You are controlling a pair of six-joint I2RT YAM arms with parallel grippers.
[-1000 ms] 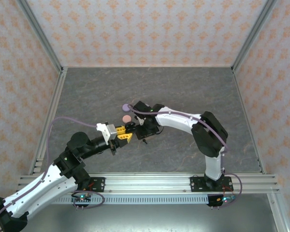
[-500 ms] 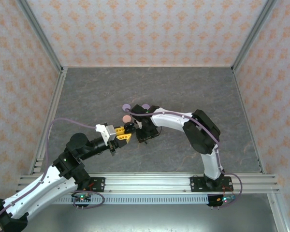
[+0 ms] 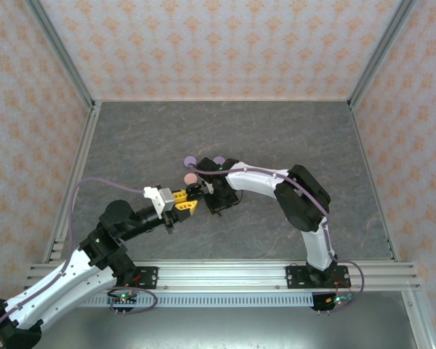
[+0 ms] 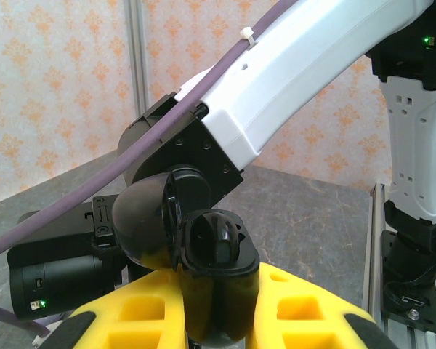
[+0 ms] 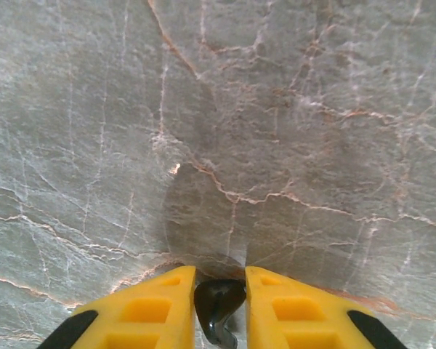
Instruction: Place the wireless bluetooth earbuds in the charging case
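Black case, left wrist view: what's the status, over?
Left pincer shut on open black charging case. Right pincer shut on black earbud. Pink round case nearby, apparently not blocking.

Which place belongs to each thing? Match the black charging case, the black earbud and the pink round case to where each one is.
Column one:
1. black charging case
2. black earbud
3. pink round case

Column two:
A. lying on the table
B. held, lid open, in the left gripper
C. pinched in the right gripper

Pairs: 1-B, 2-C, 3-A
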